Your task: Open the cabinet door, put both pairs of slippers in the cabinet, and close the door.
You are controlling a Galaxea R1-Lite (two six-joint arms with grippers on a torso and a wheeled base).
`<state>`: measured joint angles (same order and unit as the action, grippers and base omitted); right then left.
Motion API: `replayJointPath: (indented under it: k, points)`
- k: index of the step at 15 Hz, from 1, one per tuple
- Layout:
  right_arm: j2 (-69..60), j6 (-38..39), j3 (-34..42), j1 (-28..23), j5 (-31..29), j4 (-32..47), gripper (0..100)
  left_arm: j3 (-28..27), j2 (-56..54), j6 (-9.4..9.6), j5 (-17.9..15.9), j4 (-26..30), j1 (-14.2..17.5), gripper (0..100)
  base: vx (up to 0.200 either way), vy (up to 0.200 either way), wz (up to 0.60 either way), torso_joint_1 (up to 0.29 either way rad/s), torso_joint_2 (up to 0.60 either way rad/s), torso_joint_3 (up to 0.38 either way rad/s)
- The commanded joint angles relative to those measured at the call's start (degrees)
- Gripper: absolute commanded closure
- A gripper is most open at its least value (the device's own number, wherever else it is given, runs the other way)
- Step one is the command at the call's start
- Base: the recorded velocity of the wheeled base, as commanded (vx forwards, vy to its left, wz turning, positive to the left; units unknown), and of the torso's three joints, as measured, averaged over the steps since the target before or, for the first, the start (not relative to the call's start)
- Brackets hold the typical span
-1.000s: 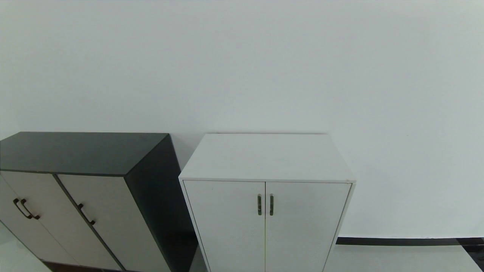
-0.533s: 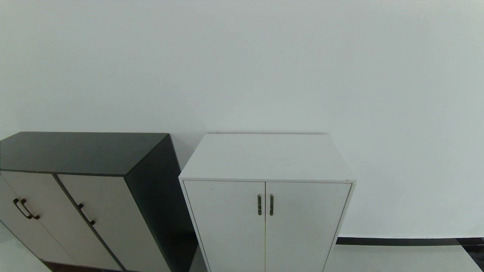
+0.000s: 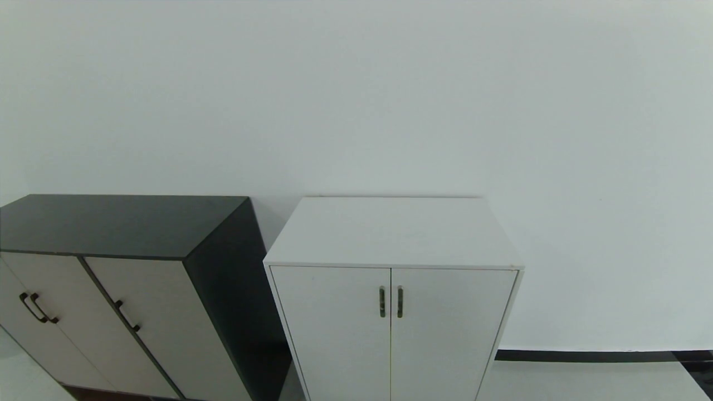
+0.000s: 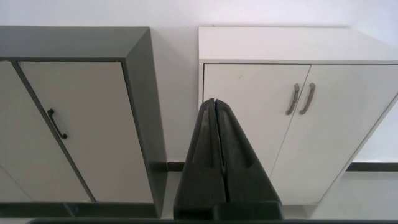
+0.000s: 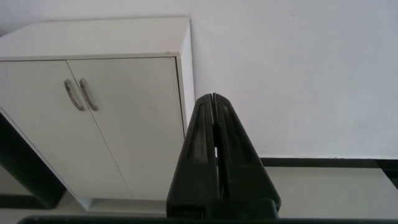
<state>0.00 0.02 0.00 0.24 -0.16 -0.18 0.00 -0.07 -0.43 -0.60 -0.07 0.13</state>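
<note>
A white two-door cabinet stands against the wall in the head view, both doors closed, with two slim metal handles side by side at the middle seam. The left wrist view shows it beyond my left gripper, whose black fingers are pressed together and hold nothing. From the right wrist view the same cabinet lies some way off from my right gripper, also shut and empty. Both grippers are well short of the doors.
A black cabinet with three pale doors and dark handles stands to the left of the white one, a narrow gap between them. A plain white wall rises behind, with a dark skirting strip along pale floor at the right.
</note>
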Motion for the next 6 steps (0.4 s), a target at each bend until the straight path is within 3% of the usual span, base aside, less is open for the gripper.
replayJointPath:
  k: [1,6]
  points:
    - [0.1,0.2,0.0,0.0,0.0,0.0,100,0.0,0.1,-0.01,0.0,0.0,0.0,100,0.0,0.0,0.0,0.0,0.0,0.0]
    - [0.1,0.2,0.0,0.0,0.0,0.0,100,0.0,0.1,-0.01,0.0,0.0,0.0,100,0.0,0.0,0.0,0.0,0.0,0.0]
